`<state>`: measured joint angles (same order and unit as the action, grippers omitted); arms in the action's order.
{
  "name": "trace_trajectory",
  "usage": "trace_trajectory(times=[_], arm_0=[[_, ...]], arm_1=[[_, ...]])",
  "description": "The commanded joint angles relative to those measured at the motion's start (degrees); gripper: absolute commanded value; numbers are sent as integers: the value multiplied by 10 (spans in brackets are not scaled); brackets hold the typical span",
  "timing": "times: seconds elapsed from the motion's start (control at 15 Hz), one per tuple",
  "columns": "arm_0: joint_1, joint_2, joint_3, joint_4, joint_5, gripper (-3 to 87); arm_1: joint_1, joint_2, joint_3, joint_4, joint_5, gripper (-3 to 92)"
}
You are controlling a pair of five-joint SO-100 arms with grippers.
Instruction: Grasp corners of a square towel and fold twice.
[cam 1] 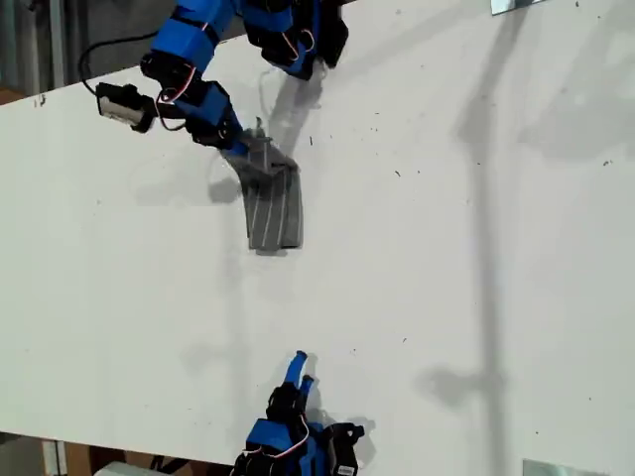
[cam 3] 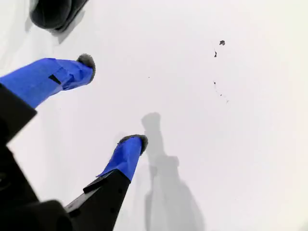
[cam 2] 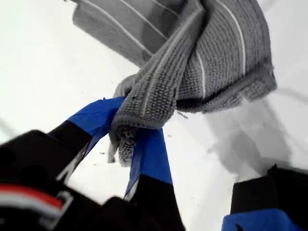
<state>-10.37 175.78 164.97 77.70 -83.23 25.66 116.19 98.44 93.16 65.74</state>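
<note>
Cloth hangs bunched from my first claw [cam 2: 126, 144], whose jaws are pinched tight on one gathered end of the towel [cam 1: 273, 203] at the far side of the white table [cam 1: 446, 258], left of centre in the exterior view. Lifted that way, the rest drapes down and trails onto the surface, probably so it can be folded over the rest. My second claw [cam 3: 113, 103] waits at the near edge, jaws spread and empty over bare table.

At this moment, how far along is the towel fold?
The towel looks folded into a narrow strip, though bunched at my first claw, which pinches one end. My second claw is open and empty. Left: fold it over and release it.
</note>
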Motion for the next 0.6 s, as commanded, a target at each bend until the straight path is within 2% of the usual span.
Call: trace_trajectory(times=[0.0, 0.27, 0.53], arm_0=[[-24, 8, -1, -8, 14, 274], [-23, 37, 11, -4, 19, 273], [-25, 47, 19, -4, 18, 272]], arm_1=[[-16, -197, -206, -12, -59, -1], [-39, -456, -425, -25, -138, -1], [-45, -506, -443, -42, -156, -1]])
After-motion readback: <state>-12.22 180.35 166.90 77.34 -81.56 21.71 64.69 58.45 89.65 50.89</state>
